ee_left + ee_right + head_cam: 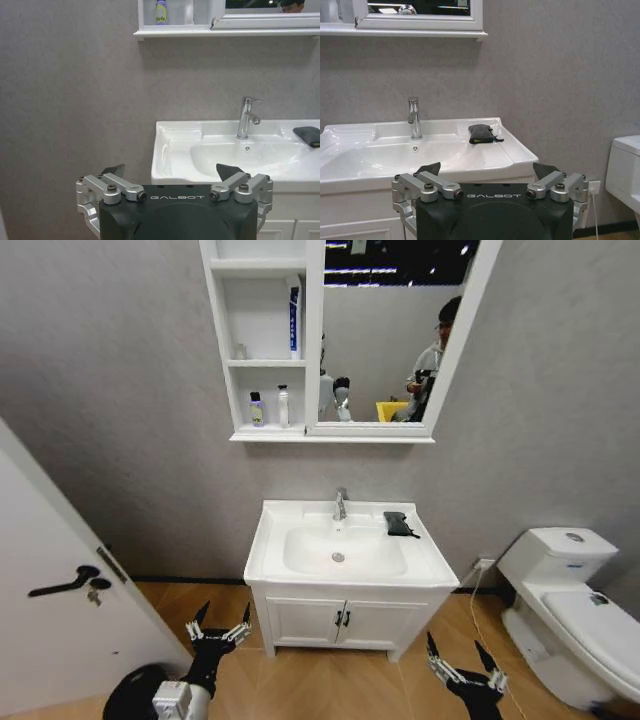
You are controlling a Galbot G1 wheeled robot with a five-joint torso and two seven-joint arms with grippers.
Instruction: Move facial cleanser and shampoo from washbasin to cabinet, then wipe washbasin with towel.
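The white washbasin [270, 540] stands against the wall with its chrome tap [340, 504]. The dark towel [400, 524] lies folded on its right rear corner, also seen as the towel [482, 133] and the towel [307, 135]. On the cabinet [222, 340], the lowest shelf holds a purple bottle [257, 410] and a white bottle [283, 406]. I cannot tell which is the facial cleanser and which the shampoo. My left gripper [224, 612] and right gripper [455, 645] hang open and empty, low in front of the vanity.
A blue-and-white tube [294, 318] stands on the shelf above. The mirror [395, 330] adjoins the shelves. A toilet [570, 590] is at the right and a door with a black handle [70, 585] at the left. The vanity doors [340, 620] lie below the basin.
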